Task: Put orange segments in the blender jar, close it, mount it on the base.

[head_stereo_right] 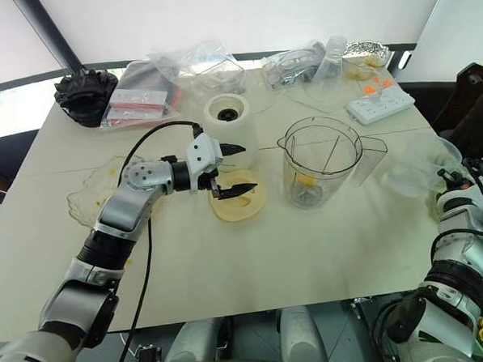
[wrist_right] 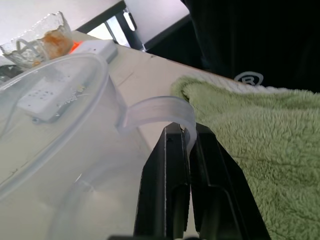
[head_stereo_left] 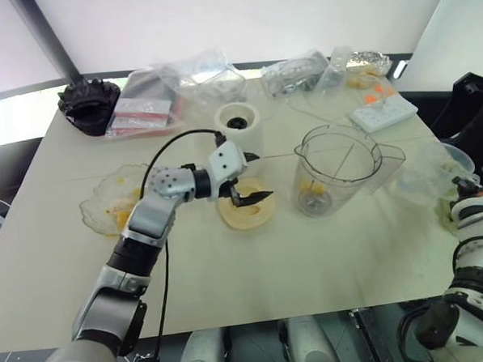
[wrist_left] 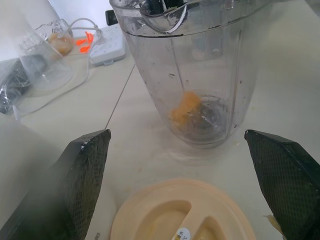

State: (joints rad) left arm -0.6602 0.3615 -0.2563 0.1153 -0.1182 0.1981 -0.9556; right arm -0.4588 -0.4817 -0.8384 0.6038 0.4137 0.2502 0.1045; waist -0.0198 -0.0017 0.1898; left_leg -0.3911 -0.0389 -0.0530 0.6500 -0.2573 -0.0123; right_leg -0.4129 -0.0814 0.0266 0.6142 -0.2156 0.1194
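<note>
The clear blender jar (head_stereo_left: 338,172) stands upright right of the table's centre with one orange segment (wrist_left: 186,107) lying at its bottom by the blade. The cream-white base (head_stereo_left: 240,126) stands behind and to the left of it. My left gripper (head_stereo_left: 257,178) is open and empty, hovering well above a flat cream-yellow lid (head_stereo_left: 243,217) between the base and the jar, pointing towards the jar. More orange segments (head_stereo_left: 122,213) lie in a crinkled glass bowl (head_stereo_left: 97,206) at the left. My right gripper (wrist_right: 189,131) is shut at the table's right edge.
A clear plastic container (head_stereo_left: 431,171) is held by the right gripper, its curved tab (wrist_right: 155,110) between the fingertips; a green towel (wrist_right: 260,150) lies beside it. A white power strip (head_stereo_left: 382,113), plastic bags (head_stereo_left: 196,82) and a black object (head_stereo_left: 89,104) line the far edge.
</note>
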